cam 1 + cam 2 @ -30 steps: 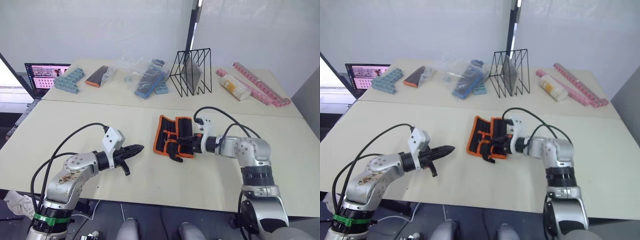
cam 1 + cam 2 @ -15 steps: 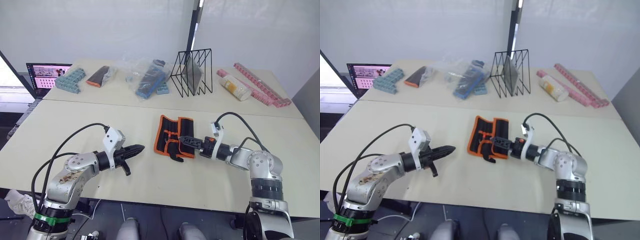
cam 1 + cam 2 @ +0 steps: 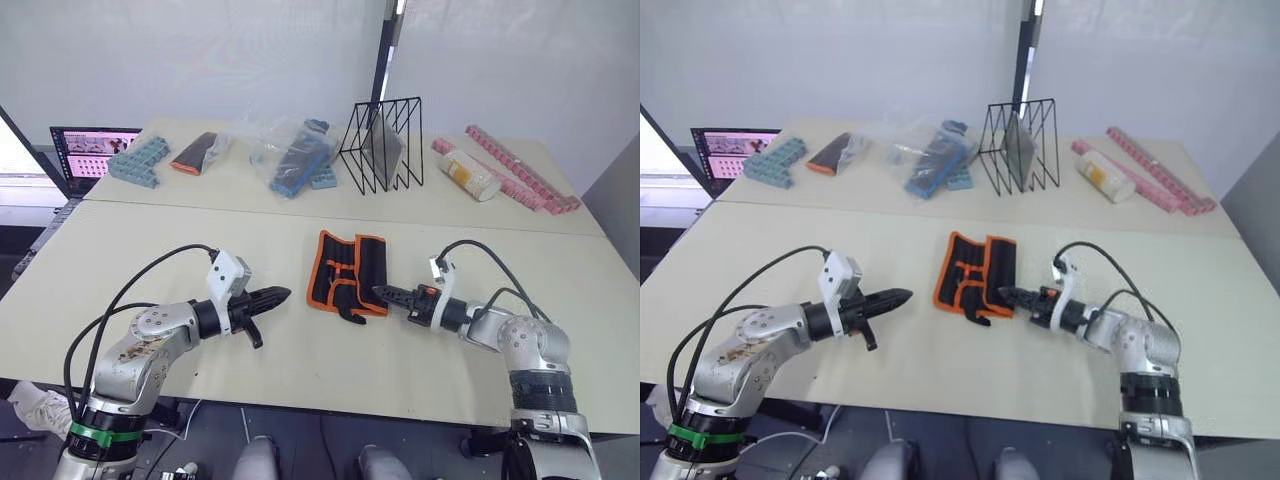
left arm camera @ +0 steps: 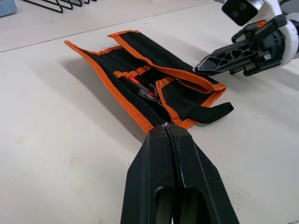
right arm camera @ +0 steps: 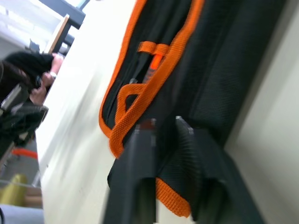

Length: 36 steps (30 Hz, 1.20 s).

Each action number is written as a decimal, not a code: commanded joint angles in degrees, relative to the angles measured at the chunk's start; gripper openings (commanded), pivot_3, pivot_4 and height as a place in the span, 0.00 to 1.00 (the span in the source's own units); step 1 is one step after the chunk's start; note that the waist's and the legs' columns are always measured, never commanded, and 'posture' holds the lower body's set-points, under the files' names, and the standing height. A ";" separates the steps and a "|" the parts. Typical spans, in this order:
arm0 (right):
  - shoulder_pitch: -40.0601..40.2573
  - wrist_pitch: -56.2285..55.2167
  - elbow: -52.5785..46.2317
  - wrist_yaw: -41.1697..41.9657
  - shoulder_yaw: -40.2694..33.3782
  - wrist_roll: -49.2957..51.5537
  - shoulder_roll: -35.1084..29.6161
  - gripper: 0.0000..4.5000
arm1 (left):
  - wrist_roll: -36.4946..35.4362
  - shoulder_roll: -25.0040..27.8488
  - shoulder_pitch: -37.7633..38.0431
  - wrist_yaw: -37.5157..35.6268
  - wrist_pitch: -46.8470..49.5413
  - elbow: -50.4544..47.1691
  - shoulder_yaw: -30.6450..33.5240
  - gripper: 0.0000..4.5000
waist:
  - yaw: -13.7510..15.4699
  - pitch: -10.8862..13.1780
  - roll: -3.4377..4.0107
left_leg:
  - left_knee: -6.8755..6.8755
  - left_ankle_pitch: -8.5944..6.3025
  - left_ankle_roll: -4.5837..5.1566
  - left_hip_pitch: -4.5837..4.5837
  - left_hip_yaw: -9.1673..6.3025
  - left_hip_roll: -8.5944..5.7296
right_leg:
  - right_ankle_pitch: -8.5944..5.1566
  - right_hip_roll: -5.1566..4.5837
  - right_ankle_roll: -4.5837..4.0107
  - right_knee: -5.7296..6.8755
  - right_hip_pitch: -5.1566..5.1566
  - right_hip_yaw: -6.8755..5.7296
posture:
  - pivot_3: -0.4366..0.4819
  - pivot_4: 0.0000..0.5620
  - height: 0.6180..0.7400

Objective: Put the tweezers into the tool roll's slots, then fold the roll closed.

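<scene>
Now the black fabric tool roll with orange edging (image 3: pixel 347 272) lies mid-table, long axis running near to far, just left of the right gripper (image 3: pixel 381 292), fingers slightly parted and empty, while the left gripper (image 3: pixel 281 295), pressed together, sits farther off.

- tool roll (image 4: pixel 154 79) folded over itself only on the right, so the slots on the left lie open; just a sliver of something red and metallic shows in the gap
- right wrist view: roll runs off the frame edges, near part blurred
- right gripper (image 5: pixel 163 126): fingers soft-focus, look slightly apart, possibly on the roll's edge
- person (image 5: pixel 32 74) at the frame edge, blurred and cut off
- laptop (image 3: pixel 88 152) cropped by the frame edge, screen too small to read
</scene>
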 commanded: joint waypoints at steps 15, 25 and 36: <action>4.47 -13.93 -3.12 -0.60 6.19 -10.23 0.88 0.00 | -11.51 -15.12 -9.67 18.60 19.58 5.86 7.52 0.83 | 0.04 0.01 -0.14 | 0.14 0.02 -0.01 0.02 -0.06 -0.01 | -0.01 0.00 0.05 0.00 0.13 0.00 | 0.48 0.27 0.78; 4.96 -14.58 -3.99 -1.15 6.23 -10.91 1.63 0.00 | -11.81 -18.21 -12.25 20.66 23.56 11.14 5.95 0.65 | 0.03 0.01 -0.14 | 0.10 0.03 -0.02 0.03 -0.07 -0.02 | -0.01 0.01 0.05 0.02 0.12 -0.01 | 0.48 0.27 0.78; 5.28 -14.70 -5.73 -2.22 6.11 -10.88 2.21 0.00 | -10.75 -19.60 -14.45 20.48 22.44 15.75 4.36 0.00 | 0.05 0.01 -0.14 | 0.10 0.03 -0.03 0.03 -0.07 -0.03 | -0.01 0.01 0.05 0.02 0.12 -0.01 | 0.48 0.27 0.78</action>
